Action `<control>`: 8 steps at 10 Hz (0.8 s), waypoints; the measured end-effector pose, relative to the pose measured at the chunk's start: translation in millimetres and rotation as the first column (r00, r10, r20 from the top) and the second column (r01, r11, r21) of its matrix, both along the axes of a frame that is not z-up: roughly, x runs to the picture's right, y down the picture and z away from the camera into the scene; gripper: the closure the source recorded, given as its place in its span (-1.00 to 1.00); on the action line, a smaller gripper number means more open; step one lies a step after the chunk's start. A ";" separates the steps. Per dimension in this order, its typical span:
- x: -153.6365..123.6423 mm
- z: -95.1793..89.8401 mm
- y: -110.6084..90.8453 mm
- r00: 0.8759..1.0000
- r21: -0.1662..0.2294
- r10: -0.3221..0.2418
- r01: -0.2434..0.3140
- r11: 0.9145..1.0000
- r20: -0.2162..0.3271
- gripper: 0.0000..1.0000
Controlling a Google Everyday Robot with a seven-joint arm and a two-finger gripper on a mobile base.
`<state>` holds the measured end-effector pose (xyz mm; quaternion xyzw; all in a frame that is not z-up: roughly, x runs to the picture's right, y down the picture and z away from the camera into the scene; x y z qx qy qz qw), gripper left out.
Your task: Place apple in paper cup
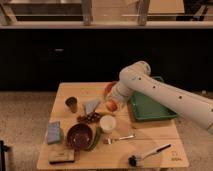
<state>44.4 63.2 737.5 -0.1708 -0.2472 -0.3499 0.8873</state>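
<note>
The hand (112, 103) is hovering just above and slightly behind the paper cup (107, 123), grasping the apple (111, 105) between its fingers. The paper cup is standing upright on the tabletop (150, 135). Just left of the cup, a maroon bowl (80, 135) is sitting, with a dark grape cluster (90, 118) behind it. A fork (119, 139) is lying just right of the cup. A green tray (150, 107) is resting farther right, and a small dark brown cup (72, 104) is standing well to the cup's left.
</note>
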 end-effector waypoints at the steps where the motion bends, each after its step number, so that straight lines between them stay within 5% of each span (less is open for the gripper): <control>1: -2.3 -4.2 -1.5 0.999 0.005 -0.030 0.030 1.000 0.031 1.00; 3: -10.4 -13.7 -3.8 0.985 0.010 -0.127 0.127 0.992 0.114 1.00; 5: -20.0 -20.2 -1.9 0.955 0.009 -0.232 0.234 0.972 0.187 1.00; 6: -24.2 -23.0 -0.2 0.936 0.007 -0.278 0.283 0.959 0.217 1.00; 8: -36.2 -29.6 6.9 0.878 0.009 -0.386 0.400 0.917 0.283 1.00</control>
